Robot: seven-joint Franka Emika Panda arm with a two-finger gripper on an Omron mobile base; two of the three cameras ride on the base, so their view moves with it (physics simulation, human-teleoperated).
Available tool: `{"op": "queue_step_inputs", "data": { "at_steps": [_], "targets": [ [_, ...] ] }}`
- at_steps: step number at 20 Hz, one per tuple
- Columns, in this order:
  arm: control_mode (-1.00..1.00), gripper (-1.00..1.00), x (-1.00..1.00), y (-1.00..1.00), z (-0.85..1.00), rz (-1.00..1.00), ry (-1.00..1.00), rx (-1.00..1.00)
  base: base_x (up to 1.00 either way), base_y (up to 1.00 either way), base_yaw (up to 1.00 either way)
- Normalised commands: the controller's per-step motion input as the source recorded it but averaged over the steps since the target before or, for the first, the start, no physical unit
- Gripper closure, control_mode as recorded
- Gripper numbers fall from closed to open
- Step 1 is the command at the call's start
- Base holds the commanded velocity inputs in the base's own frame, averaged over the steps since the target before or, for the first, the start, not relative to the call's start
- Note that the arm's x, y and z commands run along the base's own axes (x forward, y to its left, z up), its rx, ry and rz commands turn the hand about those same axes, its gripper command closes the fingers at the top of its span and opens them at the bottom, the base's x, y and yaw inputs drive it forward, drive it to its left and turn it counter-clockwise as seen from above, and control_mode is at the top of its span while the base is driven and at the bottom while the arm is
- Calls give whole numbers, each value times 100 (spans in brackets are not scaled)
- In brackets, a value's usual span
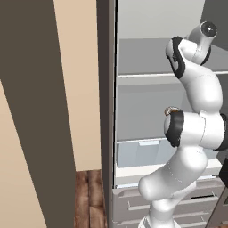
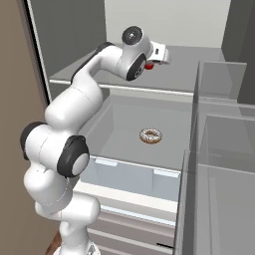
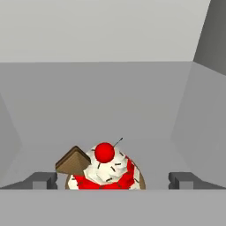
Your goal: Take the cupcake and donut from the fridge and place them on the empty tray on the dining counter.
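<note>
The fridge (image 2: 69, 45) stands open and my arm (image 2: 117, 60) reaches onto its upper shelf (image 2: 184, 74). In the hand view the cupcake (image 3: 105, 170), with red sauce, white frosting, a cherry and a brown wafer, sits on that shelf between my two fingertips. My gripper (image 3: 114, 181) is open, with a clear gap on each side of the cupcake. A red bit of the cupcake (image 2: 148, 65) shows under the hand. The donut (image 2: 150, 135) lies on the shelf below, and its edge (image 1: 171, 110) peeks out from behind my arm. The tray and dining counter are out of view.
The fridge door's translucent bins (image 2: 219, 149) stand close on the right. A clear bin front (image 2: 134, 174) and grey drawers (image 2: 129, 226) lie below the donut's shelf. A dark tall panel (image 1: 35, 111) and wooden floor (image 1: 89, 196) are to the left.
</note>
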Motion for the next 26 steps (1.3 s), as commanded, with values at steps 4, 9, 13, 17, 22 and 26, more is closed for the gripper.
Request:
{"op": "queue_step_inputs", "data": {
  "at_steps": [4, 9, 13, 17, 22, 26],
  "targets": [
    [-100, -100, 13, 0, -16, 0, 1, 0, 0, 0, 0],
    [-100, -100, 17, 0, -13, 0, 0, 0, 0, 0, 0],
    [-100, -100, 15, 0, -5, 0, 0, 0, 0, 0, 0],
    [-100, -100, 4, 0, -3, 0, 0, 0, 0, 0, 0],
    [-100, 100, 0, 0, -15, 0, 3, 0, 0, 0, 0],
    [-100, 100, 1, 0, -7, 0, 5, 0, 0, 0, 0]
  ]
}}
